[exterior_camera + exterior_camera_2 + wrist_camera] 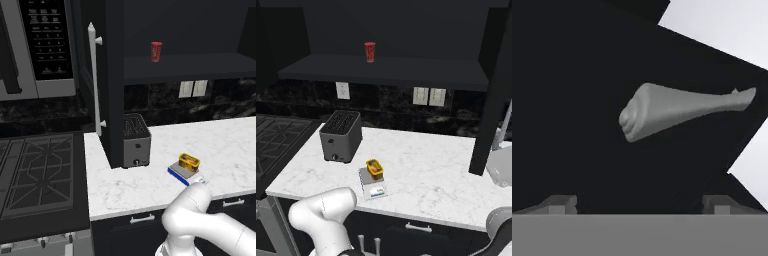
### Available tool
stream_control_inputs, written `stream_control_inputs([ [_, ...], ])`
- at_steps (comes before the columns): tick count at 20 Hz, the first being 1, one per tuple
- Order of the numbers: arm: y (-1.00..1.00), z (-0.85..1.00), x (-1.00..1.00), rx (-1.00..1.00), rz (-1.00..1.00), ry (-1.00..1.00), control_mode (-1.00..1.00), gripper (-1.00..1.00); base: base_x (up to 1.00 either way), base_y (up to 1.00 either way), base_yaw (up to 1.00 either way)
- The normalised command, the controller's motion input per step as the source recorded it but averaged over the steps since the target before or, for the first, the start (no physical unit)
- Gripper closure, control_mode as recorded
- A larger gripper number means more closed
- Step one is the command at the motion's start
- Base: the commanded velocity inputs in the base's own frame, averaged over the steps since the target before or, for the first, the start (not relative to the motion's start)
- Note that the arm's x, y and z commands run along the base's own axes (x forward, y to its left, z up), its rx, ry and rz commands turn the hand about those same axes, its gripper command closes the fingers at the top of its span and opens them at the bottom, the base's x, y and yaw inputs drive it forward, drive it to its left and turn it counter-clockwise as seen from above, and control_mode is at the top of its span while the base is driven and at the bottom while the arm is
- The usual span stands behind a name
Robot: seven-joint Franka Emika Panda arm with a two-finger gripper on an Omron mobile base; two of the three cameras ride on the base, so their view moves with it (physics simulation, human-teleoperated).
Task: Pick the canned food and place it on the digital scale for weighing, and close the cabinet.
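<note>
We see the small squat yellow can [189, 161] sitting on the little flat square scale with a grey top and blue base [180, 173], near the front edge of the white marble desk [150, 185]. So we think the weighing part is done. The tall black wall cabinet [113, 90] is open, and its flat dark door with a long white bar handle [93, 75] sticks out toward us on the left. A slim red can [156, 51] stands on the cabinet shelf, and a dark boxy toaster [136, 141] sits on the desk under it.

Our tool [639, 202] has its two tips wide apart, and nothing is in it. It looks at a dark flat face with a grey bar across it.

What could go wrong? When we swing to push the door, the white arm could bump the can off the scale, since the arm is just beside it. The push could also slip off the door edge.

We cannot tell just how far the can is from the tool.
</note>
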Motion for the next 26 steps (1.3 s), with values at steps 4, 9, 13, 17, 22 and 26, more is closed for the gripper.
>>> stream_control_inputs([
  [4,1.0,0.03,0.7,-0.25,-0.22,0.06,-1.0,-1.0,0.0,0.0,0.0],
  [9,1.0,0.0,0.83,-0.21,-0.15,0.11,-1.0,-1.0,0.0,0.0,0.0],
  [13,1.0,0.0,0.9,-0.14,-0.01,0.23,-1.0,-1.0,0.0,0.0,0.0],
  [17,1.0,0.0,0.99,-0.12,0.0,0.15,-1.0,-1.0,0.0,0.0,0.0],
  [22,1.0,0.0,1.0,-0.2,-0.02,0.06,-1.0,-1.0,0.0,0.0,0.0],
  [26,0.97,0.0,1.0,-0.19,-0.03,0.09,-1.0,-1.0,0.0,0.0,0.0],
])
